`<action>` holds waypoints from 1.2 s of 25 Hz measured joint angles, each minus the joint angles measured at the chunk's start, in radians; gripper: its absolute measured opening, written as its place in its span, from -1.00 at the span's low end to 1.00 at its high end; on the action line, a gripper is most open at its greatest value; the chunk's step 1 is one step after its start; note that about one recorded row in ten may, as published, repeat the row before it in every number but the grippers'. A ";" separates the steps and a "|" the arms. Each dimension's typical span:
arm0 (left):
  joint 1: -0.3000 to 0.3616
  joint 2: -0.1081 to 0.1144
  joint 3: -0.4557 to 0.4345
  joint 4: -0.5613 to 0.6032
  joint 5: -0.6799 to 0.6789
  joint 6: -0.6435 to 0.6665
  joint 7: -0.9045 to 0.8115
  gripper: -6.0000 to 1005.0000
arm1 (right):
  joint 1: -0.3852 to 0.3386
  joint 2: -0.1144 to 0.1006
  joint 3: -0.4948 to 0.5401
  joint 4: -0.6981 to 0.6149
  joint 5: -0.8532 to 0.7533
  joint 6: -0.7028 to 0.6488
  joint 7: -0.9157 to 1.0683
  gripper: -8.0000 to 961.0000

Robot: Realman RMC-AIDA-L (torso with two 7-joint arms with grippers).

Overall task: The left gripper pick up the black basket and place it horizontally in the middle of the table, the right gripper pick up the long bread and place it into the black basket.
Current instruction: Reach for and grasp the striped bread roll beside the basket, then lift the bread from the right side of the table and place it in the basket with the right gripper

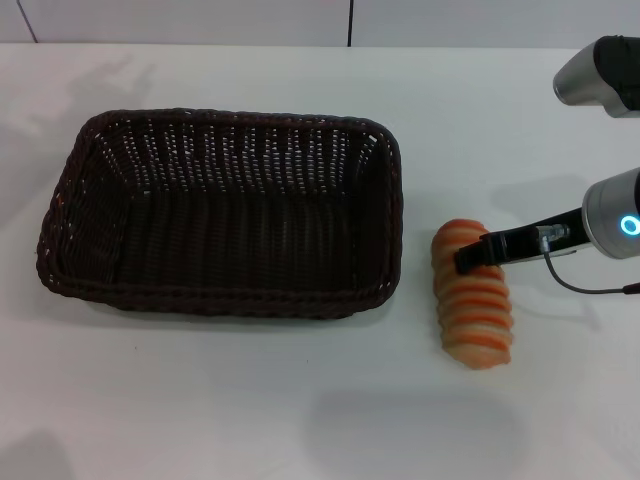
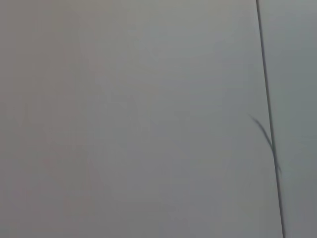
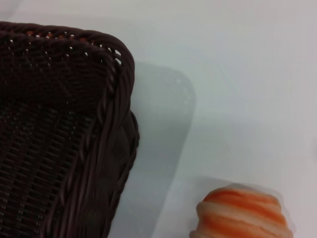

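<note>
The black basket (image 1: 225, 212) lies lengthwise across the middle of the white table (image 1: 250, 400), empty, with its opening up. The long bread (image 1: 471, 295), striped orange and cream, lies on the table just right of the basket and apart from it. My right gripper (image 1: 475, 252) reaches in from the right and is over the bread's far end. The right wrist view shows a basket corner (image 3: 74, 124) and one end of the bread (image 3: 242, 215). The left gripper is out of view; the left wrist view shows only a plain grey surface.
The right arm's grey body (image 1: 612, 215) with a thin cable (image 1: 575, 283) hangs over the table's right edge, with another grey segment (image 1: 598, 75) behind it. A wall with a dark seam (image 1: 351, 22) runs along the back.
</note>
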 joint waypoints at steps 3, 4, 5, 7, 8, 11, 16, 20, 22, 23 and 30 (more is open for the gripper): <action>0.002 0.000 0.000 0.000 -0.001 -0.001 0.000 -0.33 | 0.000 0.000 0.003 0.001 0.000 0.000 0.000 -0.07; 0.002 0.000 0.000 0.000 -0.001 -0.001 0.000 -0.33 | 0.000 0.000 0.004 0.001 0.000 0.000 0.001 -0.08; 0.002 0.000 0.000 0.000 -0.002 -0.001 0.000 -0.33 | 0.000 0.000 0.004 0.001 0.000 0.000 0.001 -0.10; 0.003 0.000 0.000 0.000 -0.002 -0.001 0.000 -0.33 | 0.000 0.000 0.005 0.001 0.000 -0.001 0.001 -0.12; 0.003 0.000 0.000 0.000 -0.002 -0.001 0.000 -0.33 | 0.000 0.000 0.007 0.003 0.000 -0.001 0.001 -0.13; 0.004 0.000 0.000 0.000 -0.002 -0.001 0.000 -0.33 | -0.013 0.000 0.029 0.035 -0.003 -0.008 0.001 -0.17; 0.005 0.001 0.000 -0.002 -0.003 -0.001 0.000 -0.33 | -0.085 -0.002 0.116 0.211 -0.017 -0.020 -0.007 -0.23; 0.007 0.001 0.000 -0.006 -0.004 -0.001 0.000 -0.33 | -0.131 0.000 0.128 0.389 -0.006 -0.015 -0.015 -0.33; 0.007 0.001 0.000 -0.008 -0.005 -0.001 0.000 -0.33 | -0.139 0.001 0.110 0.476 0.004 0.001 -0.013 -0.33; 0.007 0.002 0.000 -0.014 -0.007 -0.001 0.000 -0.33 | -0.139 0.002 0.098 0.520 0.008 0.009 -0.008 -0.33; 0.006 0.002 0.001 -0.019 -0.013 -0.001 0.000 -0.33 | -0.058 0.001 0.010 0.612 0.084 0.008 0.009 -0.33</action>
